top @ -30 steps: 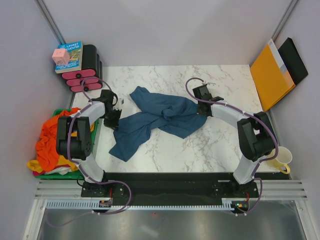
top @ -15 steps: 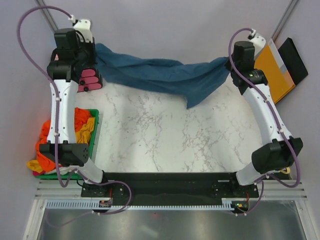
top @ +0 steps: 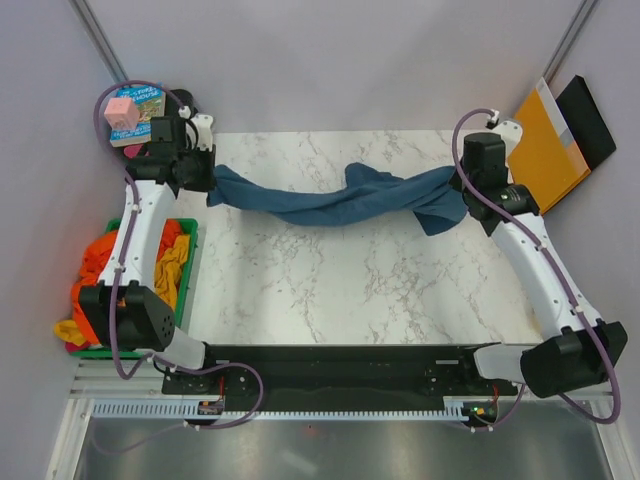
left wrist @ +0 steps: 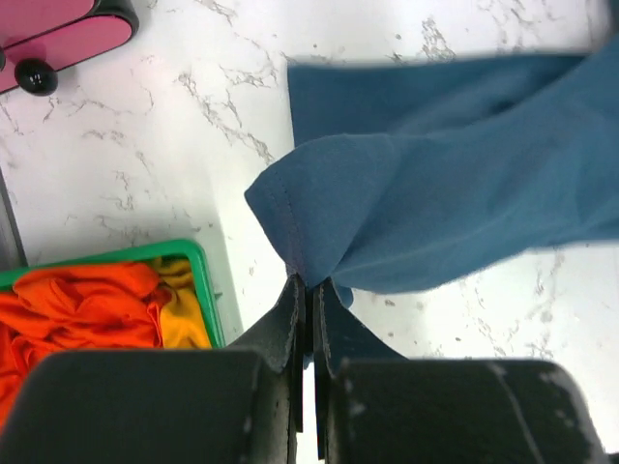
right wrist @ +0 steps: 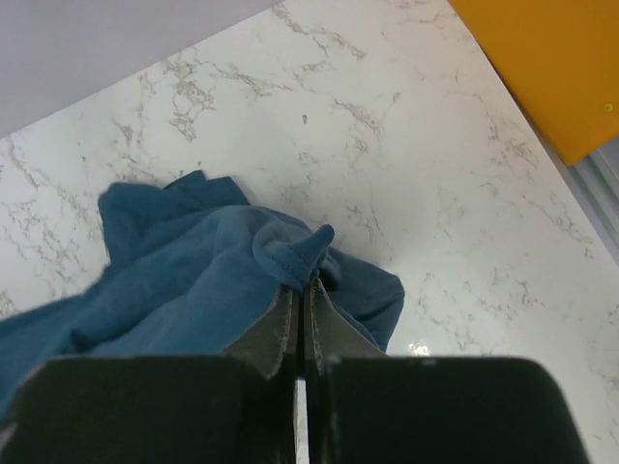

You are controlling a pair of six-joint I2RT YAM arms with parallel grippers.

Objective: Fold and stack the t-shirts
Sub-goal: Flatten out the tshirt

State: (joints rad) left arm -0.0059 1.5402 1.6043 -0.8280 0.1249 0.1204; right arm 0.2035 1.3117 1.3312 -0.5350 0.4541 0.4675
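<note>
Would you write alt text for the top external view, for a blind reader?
A twisted teal t-shirt hangs stretched over a marble table, the left gripper and right gripper each shut on one end. Orange and yellow shirts fill a green bin at left.

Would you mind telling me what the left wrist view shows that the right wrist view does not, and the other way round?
Only the left wrist view shows the green bin holding the orange t-shirt and the mustard t-shirt, plus a pink-and-black object. Only the right wrist view shows the orange folder and a strip of wall. Both show the blue t-shirt, pinched by the shut left gripper in one and by the shut right gripper in the other, over the marble table.
</note>
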